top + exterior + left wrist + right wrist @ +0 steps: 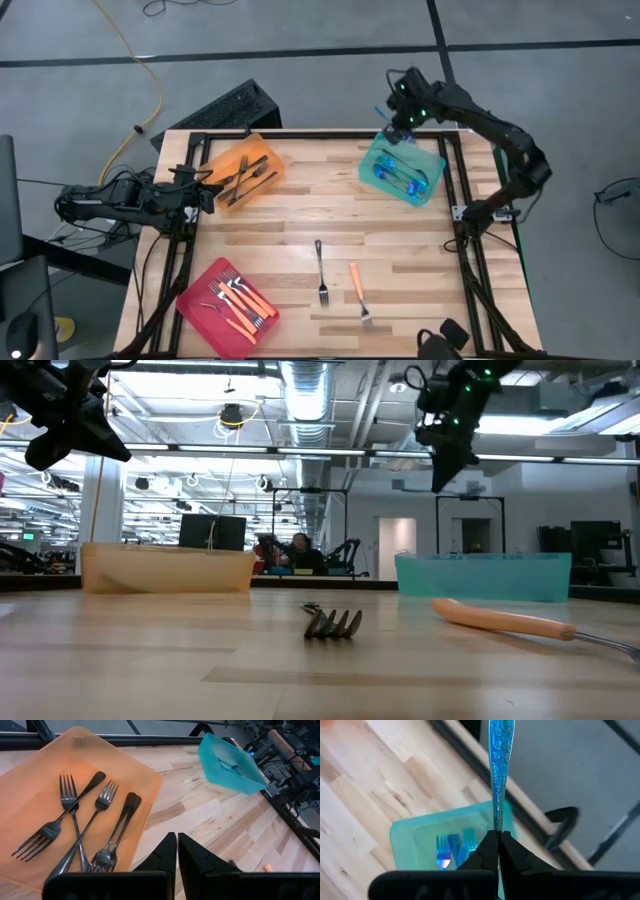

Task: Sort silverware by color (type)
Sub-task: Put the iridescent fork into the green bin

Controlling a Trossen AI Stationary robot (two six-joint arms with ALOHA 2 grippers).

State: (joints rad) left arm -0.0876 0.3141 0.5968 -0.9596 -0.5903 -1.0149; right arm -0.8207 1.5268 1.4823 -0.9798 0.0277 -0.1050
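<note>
Overhead, right gripper clamps a blue fork — above the teal tray.

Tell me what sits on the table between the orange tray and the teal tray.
Nothing: in the high view, only bare wood separates the orange tray from the teal tray. The two loose forks lie nearer the front edge.
</note>
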